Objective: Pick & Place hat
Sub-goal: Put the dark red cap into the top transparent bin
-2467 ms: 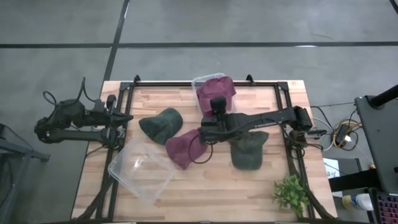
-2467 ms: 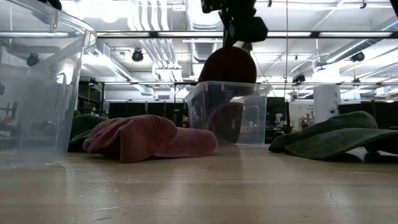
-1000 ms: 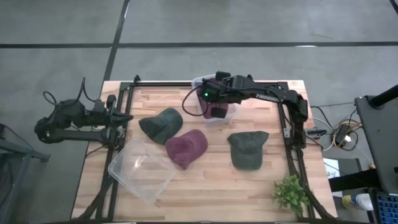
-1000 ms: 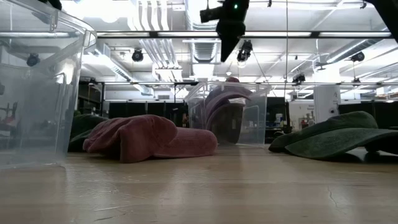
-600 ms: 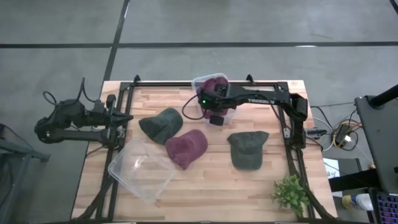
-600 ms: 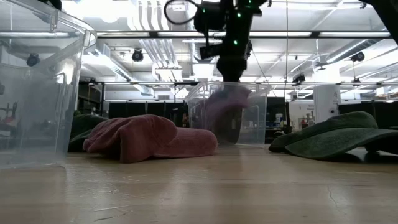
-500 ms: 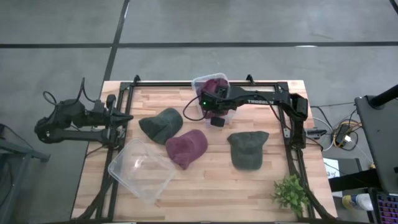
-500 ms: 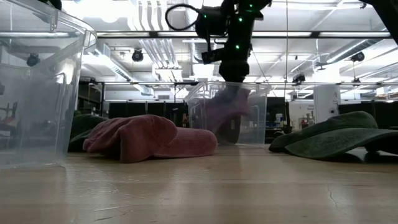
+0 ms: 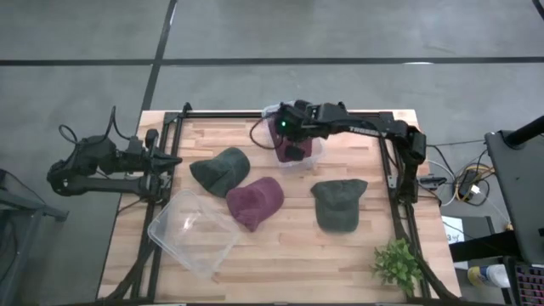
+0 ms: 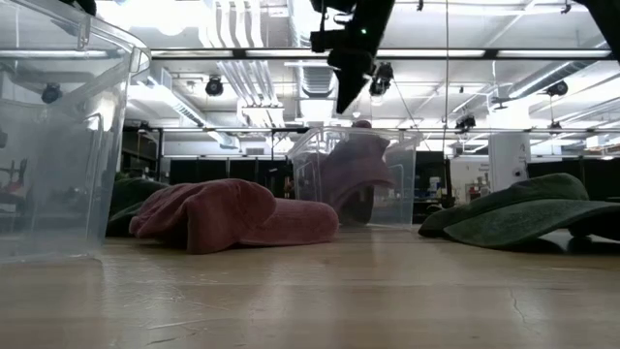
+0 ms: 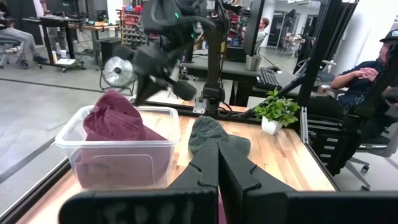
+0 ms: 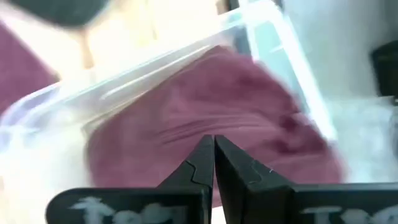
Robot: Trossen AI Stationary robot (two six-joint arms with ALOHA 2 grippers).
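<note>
A maroon hat point(image 9: 309, 144) lies bunched inside the clear bin point(image 9: 269, 111) at the table's far middle; its crown point(image 10: 360, 126) pokes just above the rim. My right gripper point(image 9: 291, 156) hangs shut and empty over that bin, pointing slantwise down, its tips point(image 10: 341, 107) a little above the hat point(image 12: 249, 99). On the wood lie another maroon hat point(image 9: 255, 202) and two dark green hats point(image 9: 221, 170) point(image 9: 340, 204), brims flat. My left gripper point(image 9: 176, 160) waits shut at the table's left edge.
An empty clear bin point(image 9: 194, 231) stands near the table's front left, large in the low view point(image 10: 58, 145). A small potted plant point(image 9: 397, 265) sits at the near right corner. Black frame rails run along the table's far, left and right sides. People sit beyond the table.
My right gripper, now shut, has dipped down to the hat in the far bin and then risen again, ending clear above the rim. The hat has been let down into the bin.
</note>
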